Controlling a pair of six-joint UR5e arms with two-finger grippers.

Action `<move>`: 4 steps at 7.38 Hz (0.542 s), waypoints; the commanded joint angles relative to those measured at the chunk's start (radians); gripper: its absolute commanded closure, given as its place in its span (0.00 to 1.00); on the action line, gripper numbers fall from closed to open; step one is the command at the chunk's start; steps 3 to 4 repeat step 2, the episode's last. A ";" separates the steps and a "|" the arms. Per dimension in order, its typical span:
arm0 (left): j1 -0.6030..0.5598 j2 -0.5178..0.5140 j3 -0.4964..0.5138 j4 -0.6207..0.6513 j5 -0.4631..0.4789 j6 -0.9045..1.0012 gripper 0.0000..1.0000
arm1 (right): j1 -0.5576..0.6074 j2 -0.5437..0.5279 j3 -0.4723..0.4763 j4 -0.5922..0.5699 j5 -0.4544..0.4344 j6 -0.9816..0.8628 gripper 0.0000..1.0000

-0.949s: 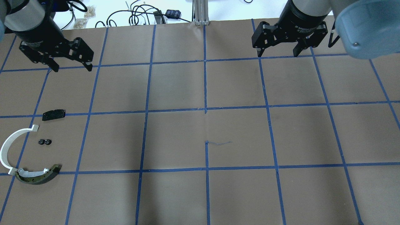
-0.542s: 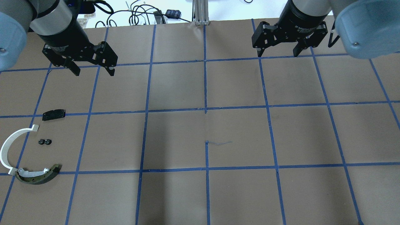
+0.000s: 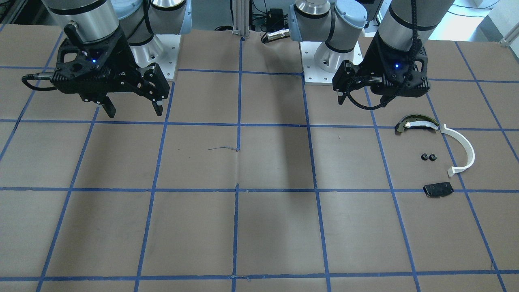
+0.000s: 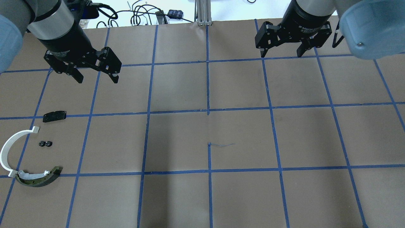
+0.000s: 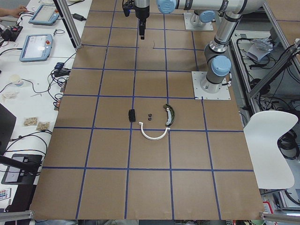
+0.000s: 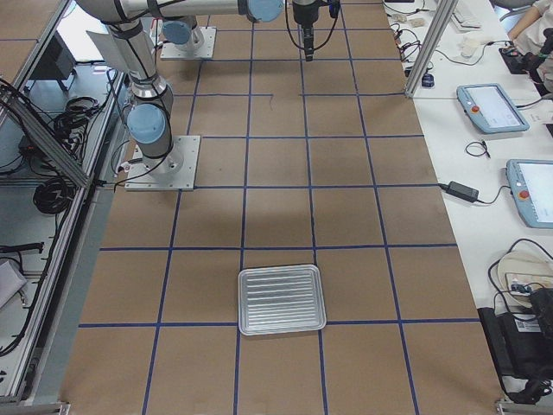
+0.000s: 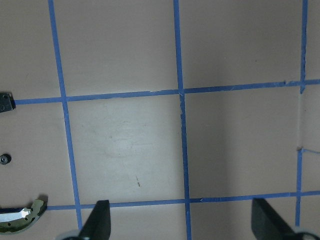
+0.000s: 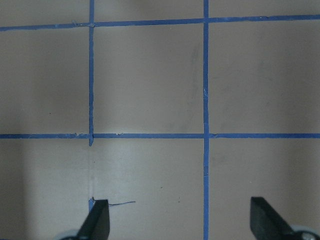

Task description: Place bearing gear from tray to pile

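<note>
Two small black bearing gears [image 4: 45, 143] lie side by side on the table in the pile, between a white half-ring arc [image 4: 7, 148], a dark olive curved piece [image 4: 38, 180] and a flat black plate [image 4: 54, 116]. The same gears [image 3: 428, 157] show in the front view. My left gripper [image 4: 96, 78] hangs open and holds nothing, well behind the pile and to its right. Its fingers [image 7: 97, 222] frame bare table. Far to the right, my right gripper [image 4: 281, 54] is open and holds nothing. The tray [image 6: 242, 303] shows only in the exterior right view and looks bare.
Blue tape lines grid the brown table [image 4: 208, 126]. Cables and a metal post [image 4: 202, 12] sit beyond the far edge. Tablets [image 6: 492, 108] lie on a side bench.
My left arm has swung from the far left edge toward the table's middle, then slightly nearer. Its gripper stays open. The right arm and the pile have not moved.
</note>
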 commanded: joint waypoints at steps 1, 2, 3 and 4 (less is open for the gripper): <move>0.003 0.002 0.000 -0.006 -0.009 0.003 0.00 | 0.000 -0.002 0.001 -0.001 0.000 0.000 0.00; 0.006 0.002 0.000 -0.008 -0.008 0.003 0.00 | 0.000 -0.002 0.001 0.001 0.000 0.000 0.00; 0.006 0.002 0.000 -0.008 -0.008 0.003 0.00 | 0.000 -0.002 0.001 0.001 0.000 0.000 0.00; 0.006 0.002 0.000 -0.008 -0.008 0.003 0.00 | 0.000 -0.002 0.001 0.001 0.000 0.000 0.00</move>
